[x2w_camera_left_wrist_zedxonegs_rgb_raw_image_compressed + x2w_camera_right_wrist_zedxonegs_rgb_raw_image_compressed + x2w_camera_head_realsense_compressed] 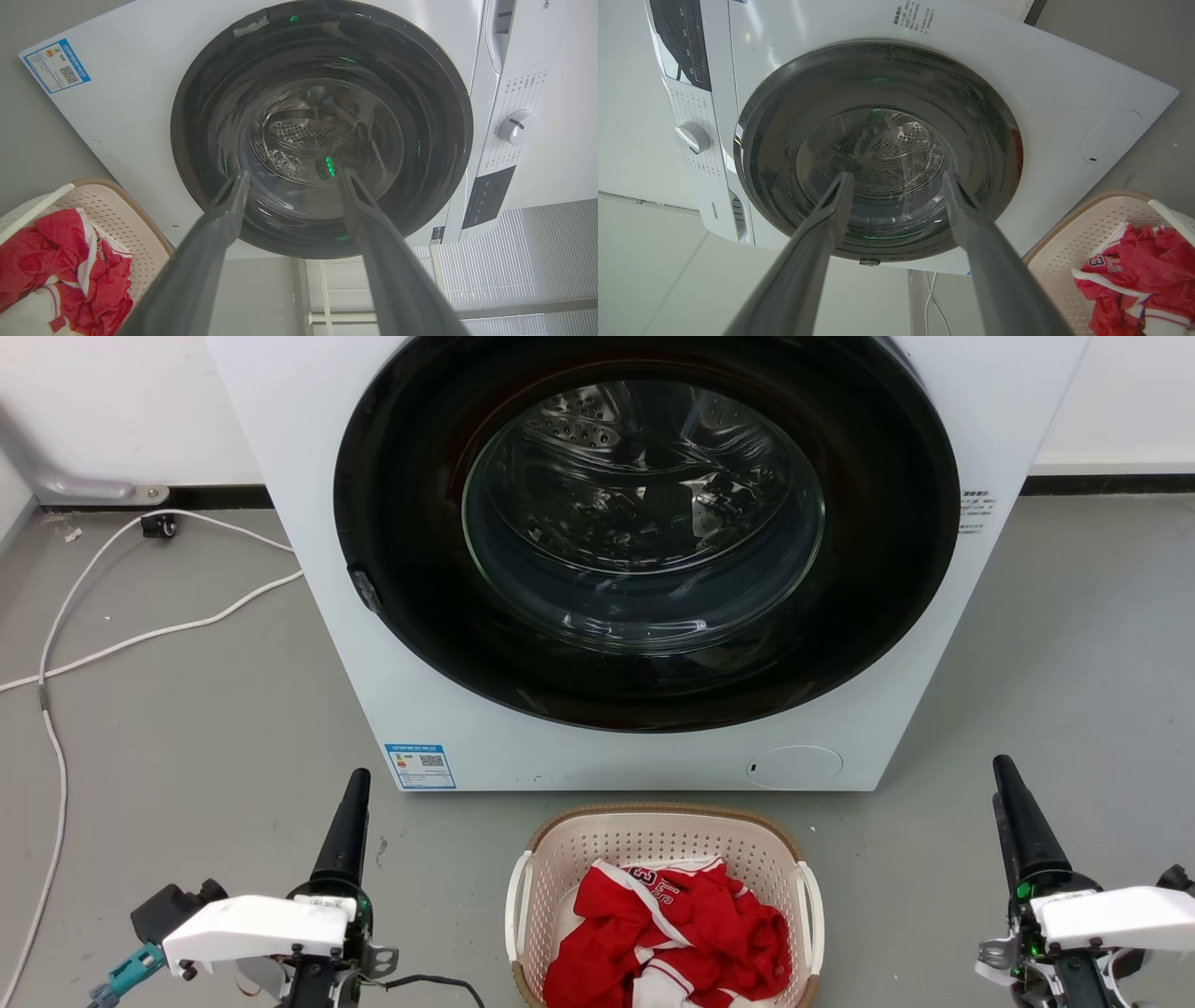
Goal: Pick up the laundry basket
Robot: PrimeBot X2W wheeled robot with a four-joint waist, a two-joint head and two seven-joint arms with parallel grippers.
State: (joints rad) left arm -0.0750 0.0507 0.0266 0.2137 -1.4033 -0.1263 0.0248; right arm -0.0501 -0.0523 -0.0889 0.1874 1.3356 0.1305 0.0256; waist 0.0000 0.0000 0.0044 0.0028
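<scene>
The cream perforated plastic laundry basket point(653, 845), brown-rimmed with two white side handles, stands on the grey floor point(187, 728) just in front of the white front-loading washing machine point(299, 476). It holds a crumpled red-and-white jersey point(681, 924) (a number shows on it). The left gripper point(293, 173) and right gripper point(896, 173) flank the basket, well clear of it, each with fingers spread and empty.

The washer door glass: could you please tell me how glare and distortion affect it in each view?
Head view: the door glass carries pale streaky reflections over the drum. Left wrist view: green glints dot the glass, and the washer appears tilted. Right wrist view: softer sheen, one faint green glint.
</scene>
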